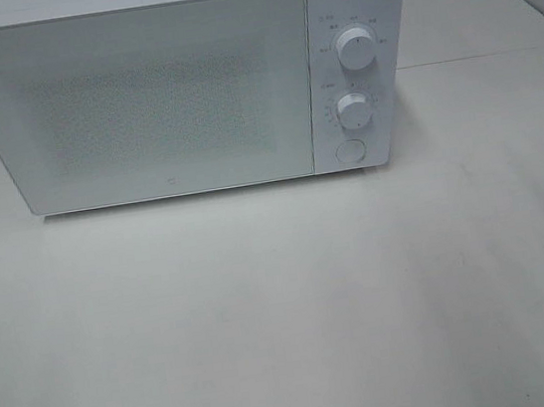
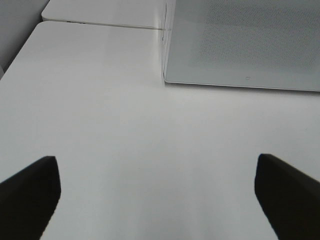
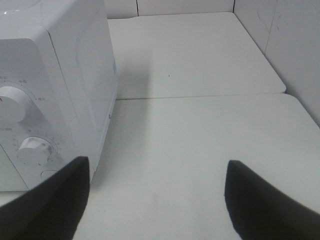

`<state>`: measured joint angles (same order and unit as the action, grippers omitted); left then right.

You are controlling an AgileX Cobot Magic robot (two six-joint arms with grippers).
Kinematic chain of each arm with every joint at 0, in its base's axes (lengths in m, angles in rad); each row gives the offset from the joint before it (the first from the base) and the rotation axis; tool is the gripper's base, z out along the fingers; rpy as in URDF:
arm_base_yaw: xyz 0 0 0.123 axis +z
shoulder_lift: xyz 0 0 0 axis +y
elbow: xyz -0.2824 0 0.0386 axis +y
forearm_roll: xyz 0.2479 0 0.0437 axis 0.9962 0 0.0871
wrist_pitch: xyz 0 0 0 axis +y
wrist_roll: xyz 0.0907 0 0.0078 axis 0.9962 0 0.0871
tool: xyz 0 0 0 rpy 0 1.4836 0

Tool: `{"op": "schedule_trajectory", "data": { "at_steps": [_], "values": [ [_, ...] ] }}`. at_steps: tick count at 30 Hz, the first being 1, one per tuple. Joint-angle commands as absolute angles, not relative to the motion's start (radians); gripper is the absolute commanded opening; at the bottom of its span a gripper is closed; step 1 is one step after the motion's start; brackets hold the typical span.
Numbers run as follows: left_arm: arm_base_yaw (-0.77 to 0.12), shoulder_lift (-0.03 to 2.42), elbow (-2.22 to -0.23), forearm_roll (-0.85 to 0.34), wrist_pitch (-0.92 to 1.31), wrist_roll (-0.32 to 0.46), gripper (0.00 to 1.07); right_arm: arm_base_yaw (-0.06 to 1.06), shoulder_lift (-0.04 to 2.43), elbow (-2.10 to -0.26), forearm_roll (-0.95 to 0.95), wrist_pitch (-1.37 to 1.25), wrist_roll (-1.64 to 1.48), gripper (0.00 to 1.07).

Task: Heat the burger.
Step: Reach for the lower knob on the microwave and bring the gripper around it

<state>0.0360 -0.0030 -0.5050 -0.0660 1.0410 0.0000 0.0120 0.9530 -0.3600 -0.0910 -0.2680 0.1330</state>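
The burger is out of view in every frame. A white microwave (image 1: 176, 86) stands at the back of the table with its door (image 1: 133, 101) shut; two round knobs (image 1: 356, 49) and a round button (image 1: 349, 150) sit on its right panel. My left gripper (image 2: 157, 192) is open over bare table near the microwave's front left corner (image 2: 166, 75), holding nothing. My right gripper (image 3: 155, 192) is open too, empty, just right of the microwave's knob panel (image 3: 30, 147). Only a tip of my right gripper shows at the right edge of the exterior view.
The white table (image 1: 286, 312) stretches in front of the microwave. A seam between two tabletops (image 3: 200, 96) runs behind the right side. A wall (image 3: 295, 50) rises at the far right.
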Motion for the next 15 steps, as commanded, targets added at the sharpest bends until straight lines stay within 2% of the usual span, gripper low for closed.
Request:
{"op": "schedule_trajectory", "data": {
  "at_steps": [1, 10, 13, 15],
  "values": [
    [0.039, -0.027, -0.504, -0.074, 1.036, 0.0, 0.98, 0.005, 1.045, -0.33, -0.045, -0.426, 0.139, 0.73],
    [0.039, -0.027, -0.504, -0.074, 1.036, 0.0, 0.98, 0.007, 1.206, -0.248, -0.02, -0.735, 0.094, 0.73],
    [0.039, -0.027, -0.504, -0.074, 1.036, 0.0, 0.98, 0.062, 1.25, -0.228, 0.087, -0.817, 0.0, 0.73],
    [0.039, -0.027, -0.504, -0.074, 1.036, 0.0, 0.98, 0.154, 1.292, -0.225, 0.221, -0.854, -0.129, 0.73]
  ]
}}
